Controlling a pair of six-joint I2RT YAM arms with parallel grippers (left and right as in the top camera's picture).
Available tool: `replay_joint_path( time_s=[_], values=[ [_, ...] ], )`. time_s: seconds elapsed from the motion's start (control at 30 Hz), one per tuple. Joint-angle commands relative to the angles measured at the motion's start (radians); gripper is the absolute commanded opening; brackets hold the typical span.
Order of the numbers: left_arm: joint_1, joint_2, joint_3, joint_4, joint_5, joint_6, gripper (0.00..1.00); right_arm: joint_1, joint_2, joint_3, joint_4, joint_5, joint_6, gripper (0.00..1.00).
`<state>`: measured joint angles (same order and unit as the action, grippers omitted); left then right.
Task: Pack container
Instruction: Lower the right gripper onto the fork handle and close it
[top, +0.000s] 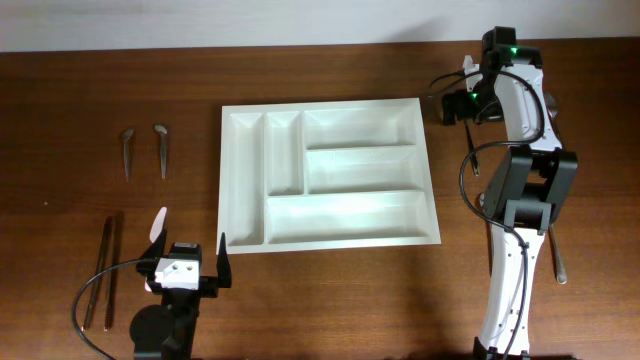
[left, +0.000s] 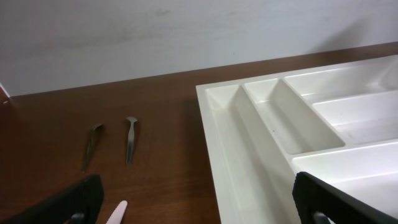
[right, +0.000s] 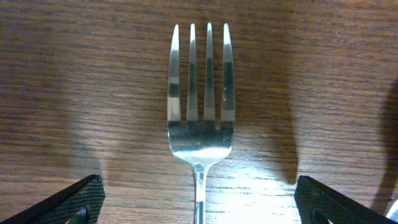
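- Judging by the bare tray, the step in hand is the first pick. The right gripper (right: 199, 190) hovers over a fork (right: 199, 118) lying flat on the table (right: 68, 93) and has nothing in its grasp.
- Its fingers stand wide apart, one on either side of the fork's handle. The tines point away ahead of them, and neither finger touches the metal.
- The next move probably calls for a straight descent and a square squeeze on the handle. A thin fork flat on wood offers little edge to catch.
- The left gripper (top: 190, 262) is likewise spread wide and empty. Two short metal utensils (left: 129, 138) lie ahead of its left finger.
- The tray (top: 345, 215) is glossy white plastic with five compartments, all of them bare. Its corner lies just past the left gripper's right finger, and it sits to the left of the right fingers, not under them.
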<state>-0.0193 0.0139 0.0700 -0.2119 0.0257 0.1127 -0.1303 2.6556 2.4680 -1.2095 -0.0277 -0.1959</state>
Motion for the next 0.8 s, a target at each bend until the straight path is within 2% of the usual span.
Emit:
replay_joint_path(
  time_s=[0.0,0.77],
  values=[
    [0.005,-0.008,-0.007,0.003,0.004,0.016,0.99,0.005,0.022,0.008,0.003,-0.006,-0.011,0.99],
    [0.005,-0.008,-0.007,0.004,0.004,0.016,0.99,0.005,0.035,-0.01,0.023,-0.006,-0.013,0.99]
  ],
)
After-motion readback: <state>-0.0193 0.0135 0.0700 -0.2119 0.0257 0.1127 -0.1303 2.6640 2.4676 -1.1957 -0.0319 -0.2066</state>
